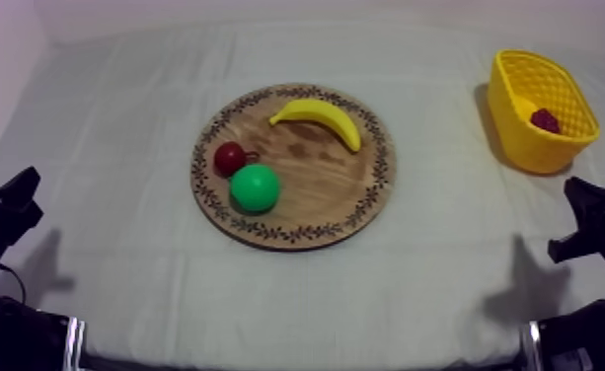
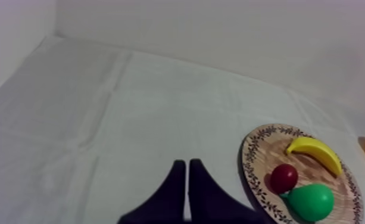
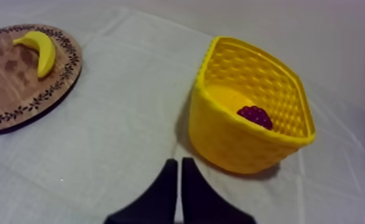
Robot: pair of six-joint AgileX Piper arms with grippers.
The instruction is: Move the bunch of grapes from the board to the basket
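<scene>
Covering the whole table: one grey-white cloth (image 1: 118, 227), faintly creased. Item, one round wooden board (image 1: 316, 187) with a patterned rim, at the centre, bearing three toy fruits. Item, one yellow basket (image 1: 523, 148), lattice-walled, standing well apart from the board on the right arm's side. Item, left gripper (image 2: 187, 162) and right gripper (image 3: 177, 159), each low at its own side of the table, each with its two black fingers lying together as a narrow wedge, holding nothing; the right one points toward the basket's near wall. Item, one banana (image 1: 318, 118), toward the board's far edge. Item, one green pear (image 1: 255, 187), at the board's near left, touching or just beside one small red fruit (image 1: 230, 158). Item, one bunch of grapes (image 3: 255, 116), lying low inside the basket and not on the board, so the task appears done. Handling, by judgement: a light moulded toy, probably firm, knobbly and liable to twist between the fingers; best taken from above across its widest middle. Appearance: a small dark red-purple cluster of beaded bumps, partly hidden by the basket's near wall.
</scene>
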